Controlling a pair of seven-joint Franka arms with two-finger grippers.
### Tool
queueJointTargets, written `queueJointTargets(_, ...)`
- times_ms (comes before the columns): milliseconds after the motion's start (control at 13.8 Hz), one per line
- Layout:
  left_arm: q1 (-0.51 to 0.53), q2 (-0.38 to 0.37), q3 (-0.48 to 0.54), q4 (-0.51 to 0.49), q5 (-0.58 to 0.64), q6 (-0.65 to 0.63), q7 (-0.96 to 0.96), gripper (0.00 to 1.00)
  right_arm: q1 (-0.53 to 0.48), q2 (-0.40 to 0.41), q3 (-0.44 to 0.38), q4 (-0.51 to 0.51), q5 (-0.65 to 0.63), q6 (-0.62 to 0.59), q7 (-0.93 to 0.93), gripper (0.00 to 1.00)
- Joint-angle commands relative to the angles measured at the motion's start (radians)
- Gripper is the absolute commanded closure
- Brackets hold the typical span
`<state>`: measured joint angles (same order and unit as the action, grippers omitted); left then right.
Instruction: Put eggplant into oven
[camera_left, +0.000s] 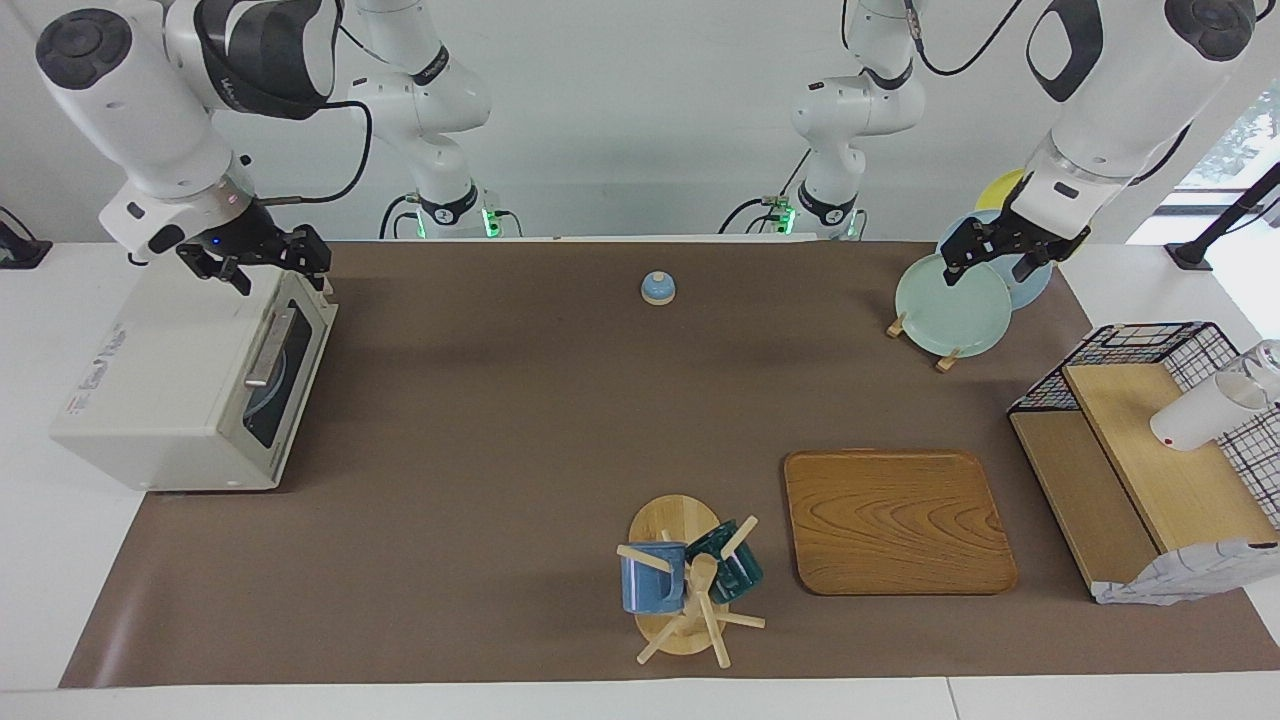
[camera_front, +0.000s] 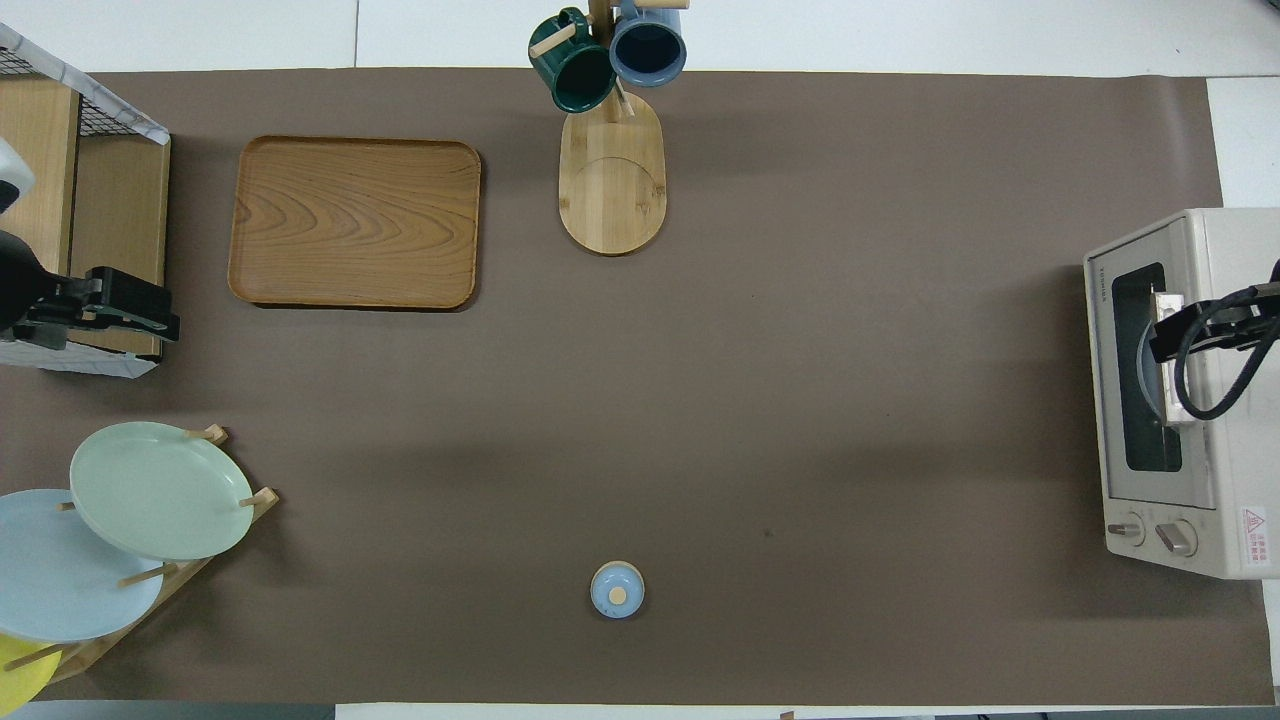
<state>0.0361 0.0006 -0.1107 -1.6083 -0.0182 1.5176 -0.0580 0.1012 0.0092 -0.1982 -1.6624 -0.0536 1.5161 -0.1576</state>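
Observation:
The off-white oven (camera_left: 170, 400) stands at the right arm's end of the table with its door shut; it also shows in the overhead view (camera_front: 1200, 250). Its bar handle (camera_left: 268, 350) lies across the glass window, and a rounded pale shape shows dimly through the glass. No eggplant is in view on the table or in either gripper. My right gripper (camera_left: 305, 255) hangs just over the oven's top front edge, above the door (camera_front: 1165, 335). My left gripper (camera_left: 990, 262) is raised near the plate rack at the left arm's end (camera_front: 135, 312) and holds nothing that I can see.
A small blue knobbed lid (camera_left: 658, 288) sits near the robots at mid-table. A rack of plates (camera_left: 950, 310), a wooden tray (camera_left: 895, 520), a mug tree (camera_left: 690, 580) with two mugs, and a wire-and-wood shelf (camera_left: 1150, 450) holding a white cup (camera_left: 1195, 415) are also here.

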Motion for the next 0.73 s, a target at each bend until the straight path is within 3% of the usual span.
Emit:
queueJointTargets(0,0.01,-0.024,-0.007,-0.024,0.014,0.012,0.007,0.0,0.003,-0.015,-0.003,0.0,0.023,-0.002,0.03,0.0)
queueJointTargets(218,0.01,-0.024,-0.007,-0.024,0.014,0.012,0.007,0.0,-0.008,0.003,0.006,0.012,0.008,0.029,0.032,0.0)
queueJointTargets(436,0.01,-0.024,-0.007,-0.024,0.015,0.012,0.007,0.0,-0.067,0.003,0.078,0.013,0.003,0.029,0.033,0.0)
queueJointTargets(654,0.01,-0.024,-0.007,-0.024,0.015,0.01,0.007,0.0,-0.066,0.002,0.068,0.013,0.005,0.035,0.033,0.0)
